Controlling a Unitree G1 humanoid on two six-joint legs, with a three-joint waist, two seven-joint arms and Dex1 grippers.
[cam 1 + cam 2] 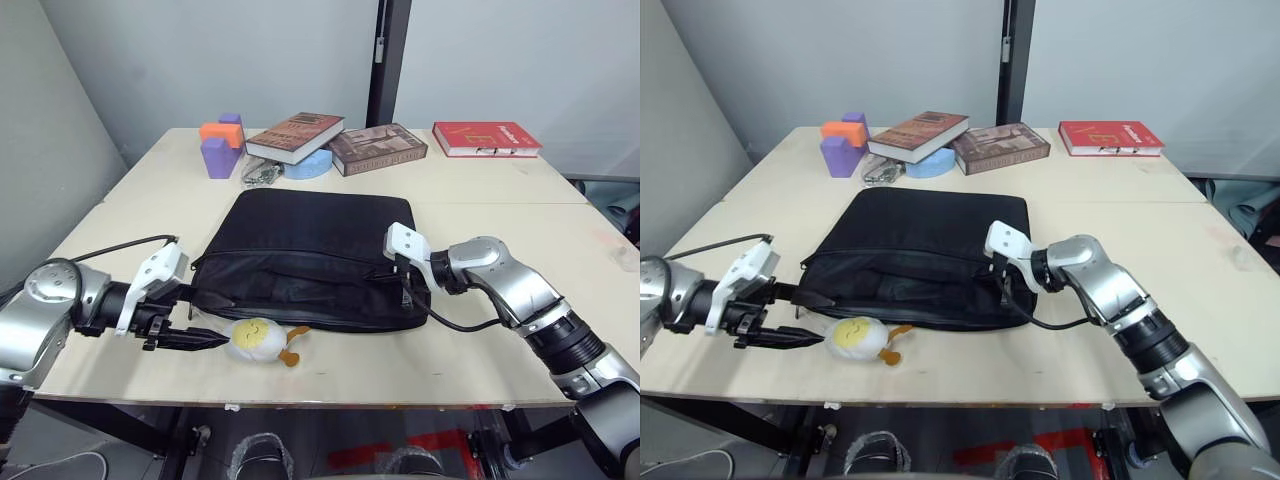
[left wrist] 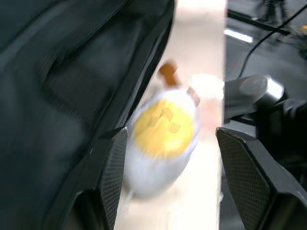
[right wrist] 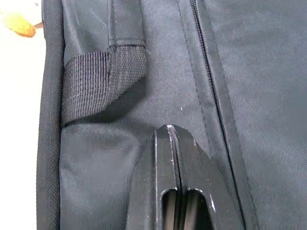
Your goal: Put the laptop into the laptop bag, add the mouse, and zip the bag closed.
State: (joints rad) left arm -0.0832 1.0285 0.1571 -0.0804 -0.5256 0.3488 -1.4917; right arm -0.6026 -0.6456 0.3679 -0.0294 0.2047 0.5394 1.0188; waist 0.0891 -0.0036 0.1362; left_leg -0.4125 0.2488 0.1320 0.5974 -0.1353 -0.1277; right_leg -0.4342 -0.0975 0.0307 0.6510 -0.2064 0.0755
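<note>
Item: large flat black fabric laptop bag (image 1: pixel 310 255), lying flat on the pale wooden table (image 1: pixel 520 215); my landmark for all below.

Laptop and mouse: I see neither lying out beside the bag, so I judge both are probably inside, though I cannot confirm it.

Zip: the right wrist view shows a zipper track (image 3: pixel 207 62) with teeth meshed where visible; I cannot tell whether the whole run is shut. I judge only the zipping, or checking it, is left.

Right gripper (image 3: pixel 171 143): fingers pressed together on nothing, tips resting over the bag's near right corner, beside a webbing handle (image 3: pixel 103 79).

Left gripper (image 2: pixel 168 158): fingers part open, empty, at the bag's near left edge, framing a white-and-yellow egg-shaped plush toy (image 1: pixel 258 340) just beside the bag's front.

Beyond the bag: books, purple and orange blocks.
</note>
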